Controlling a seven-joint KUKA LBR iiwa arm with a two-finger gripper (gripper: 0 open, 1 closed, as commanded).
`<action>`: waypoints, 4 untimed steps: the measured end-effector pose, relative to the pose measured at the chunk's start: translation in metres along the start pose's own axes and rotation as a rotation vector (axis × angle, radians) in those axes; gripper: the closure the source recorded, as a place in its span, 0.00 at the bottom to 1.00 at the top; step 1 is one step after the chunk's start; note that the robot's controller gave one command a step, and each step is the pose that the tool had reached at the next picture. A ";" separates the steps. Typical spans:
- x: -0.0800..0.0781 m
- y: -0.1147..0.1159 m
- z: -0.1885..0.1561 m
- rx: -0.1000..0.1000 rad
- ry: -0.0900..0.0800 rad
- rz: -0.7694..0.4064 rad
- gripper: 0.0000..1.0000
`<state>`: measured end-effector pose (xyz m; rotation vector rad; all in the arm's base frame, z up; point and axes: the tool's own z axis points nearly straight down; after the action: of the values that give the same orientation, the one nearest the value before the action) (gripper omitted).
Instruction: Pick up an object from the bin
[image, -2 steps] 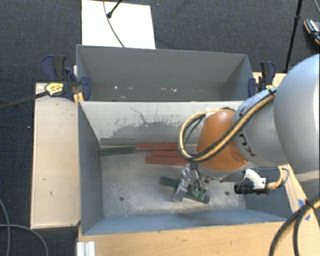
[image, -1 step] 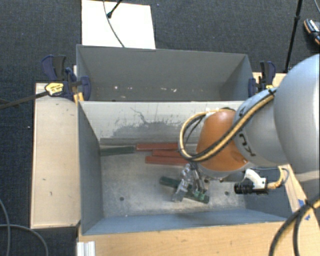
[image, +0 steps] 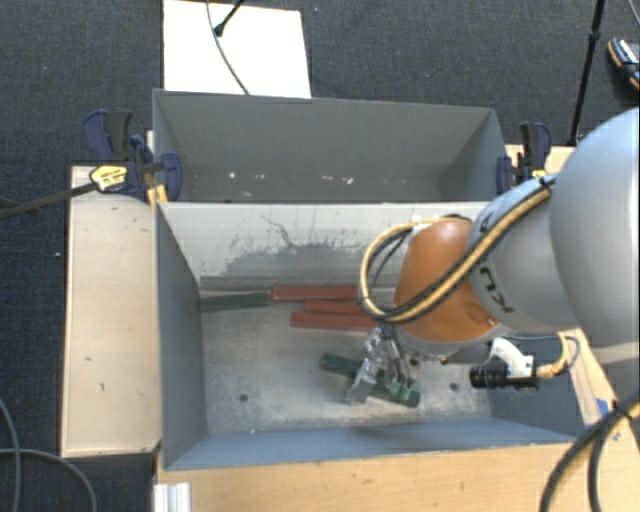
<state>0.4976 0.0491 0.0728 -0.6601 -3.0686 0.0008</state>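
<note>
The grey metal bin (image: 180, 340) takes up the middle. The arm (image: 590, 240) reaches into the bin's right half with its orange cover (image: 440, 290) above the floor. Three red-brown bars (image: 315, 294) lie side by side near the bin's far wall, and a dark green bar (image: 235, 299) lies along that wall, nearer the bin's left wall. A second dark green bar (image: 335, 366) lies slantwise near the bin's near wall. The gripper (image: 372, 378) is down over its middle — apart or clamped, I cannot tell.
</note>
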 end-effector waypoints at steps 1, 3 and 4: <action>0.002 -0.001 -0.020 0.004 0.006 0.000 1.00; 0.000 0.000 -0.052 -0.001 -0.002 -0.003 1.00; 0.000 0.000 -0.067 -0.001 -0.003 -0.004 1.00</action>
<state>0.4978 0.0487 0.1398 -0.6546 -3.0729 -0.0004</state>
